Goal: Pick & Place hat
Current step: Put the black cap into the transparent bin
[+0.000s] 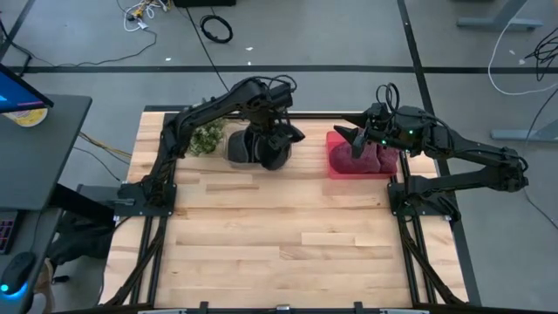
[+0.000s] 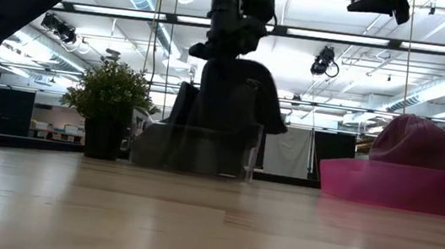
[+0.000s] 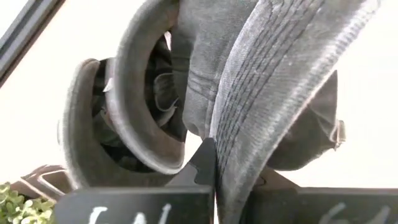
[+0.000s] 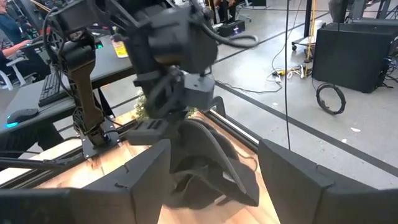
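Observation:
My left gripper point(image 1: 277, 131) is shut on a dark grey cap point(image 2: 237, 88) at the table's far middle. The cap hangs over the right part of a clear bin point(image 2: 194, 148), which holds more dark caps point(image 3: 118, 112). My right gripper point(image 1: 350, 139) is open and empty. It hovers above a maroon hat point(image 2: 420, 140) that lies in a pink tray point(image 2: 385, 185) at the far right. The right wrist view shows my left gripper with the cap point(image 4: 205, 168) beyond my right gripper's spread fingers point(image 4: 214, 186). My left gripper pinches the cap's stitched brim point(image 3: 249, 124) by its edge between its two fingers point(image 3: 202, 165). The fingers come from above, pointing down. The cap hangs below them point(image 2: 236, 84). I cannot tell whether its lower end rests in the clear bin.
A small potted plant point(image 2: 110, 102) stands left of the clear bin at the far edge. The near and middle wooden tabletop point(image 1: 279, 235) is bare. A desk with a screen point(image 1: 26, 105) stands beyond the table's left edge.

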Available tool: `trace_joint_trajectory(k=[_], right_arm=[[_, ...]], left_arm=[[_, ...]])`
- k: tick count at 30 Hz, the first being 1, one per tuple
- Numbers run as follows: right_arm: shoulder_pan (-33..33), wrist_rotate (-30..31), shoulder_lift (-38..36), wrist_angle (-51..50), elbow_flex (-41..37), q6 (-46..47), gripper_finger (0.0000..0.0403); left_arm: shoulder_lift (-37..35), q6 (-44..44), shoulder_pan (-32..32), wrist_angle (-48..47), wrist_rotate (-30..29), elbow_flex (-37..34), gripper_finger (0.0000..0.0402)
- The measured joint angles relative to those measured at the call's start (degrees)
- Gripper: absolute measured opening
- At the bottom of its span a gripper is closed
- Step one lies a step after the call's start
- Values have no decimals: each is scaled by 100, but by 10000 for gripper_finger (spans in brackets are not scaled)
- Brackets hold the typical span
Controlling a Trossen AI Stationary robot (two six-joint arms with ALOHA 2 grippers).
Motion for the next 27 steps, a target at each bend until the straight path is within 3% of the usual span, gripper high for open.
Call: trace_joint_trajectory(k=[5,14,20,27], right_arm=[[2,-1,0,-4,0,0,246],[0,0,-2,-52,0,10,246],[2,0,-2,-48,0,57,246],[0,-2,-2,-48,0,115,246]], left_arm=[[0,174,-43,-9,130,257,11],[45,2272,-398,-129,-224,35,11],[53,1128,-420,-102,-665,-256,11],[55,-488,-210,-118,-455,-322,11]])
